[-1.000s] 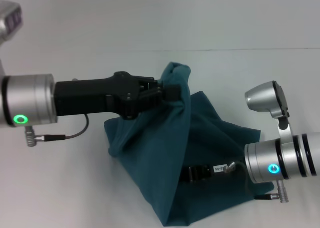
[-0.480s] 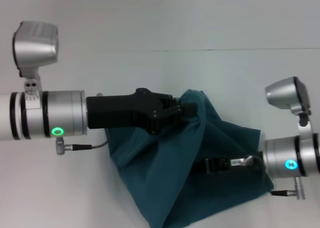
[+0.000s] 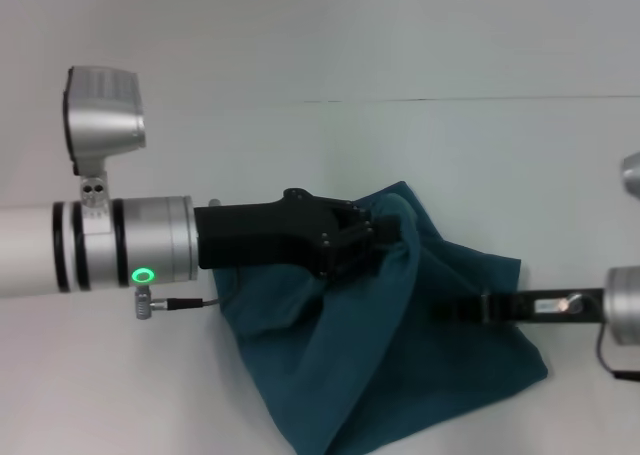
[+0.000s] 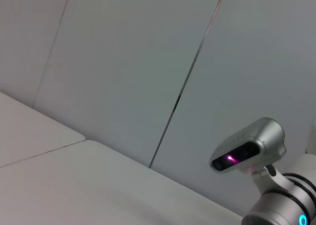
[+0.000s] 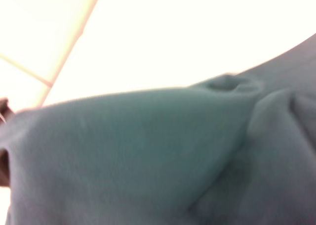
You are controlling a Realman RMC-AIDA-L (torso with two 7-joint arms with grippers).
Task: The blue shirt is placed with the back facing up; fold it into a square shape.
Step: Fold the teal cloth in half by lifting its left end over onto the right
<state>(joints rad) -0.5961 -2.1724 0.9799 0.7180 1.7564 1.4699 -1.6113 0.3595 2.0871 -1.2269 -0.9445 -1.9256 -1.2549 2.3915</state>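
Note:
The blue shirt (image 3: 400, 365) lies bunched on the white table, plain side showing, with one part lifted into a peak. My left gripper (image 3: 378, 237) is shut on that raised edge and holds it above the rest of the cloth, in the head view's middle. My right gripper (image 3: 455, 313) reaches in from the right, low, with its tip just above the shirt. The lower part of the right wrist view is filled by the shirt's cloth (image 5: 148, 160) at close range. The left wrist view shows no shirt.
The white table (image 3: 500, 165) extends around the shirt, and its far edge meets a pale wall. The left wrist view shows the wall panels and the right arm's silver wrist camera housing (image 4: 249, 148).
My left arm has moved right and somewhat lower, carrying the held shirt edge across. My right arm has drawn back to the right, showing more of its black gripper body.

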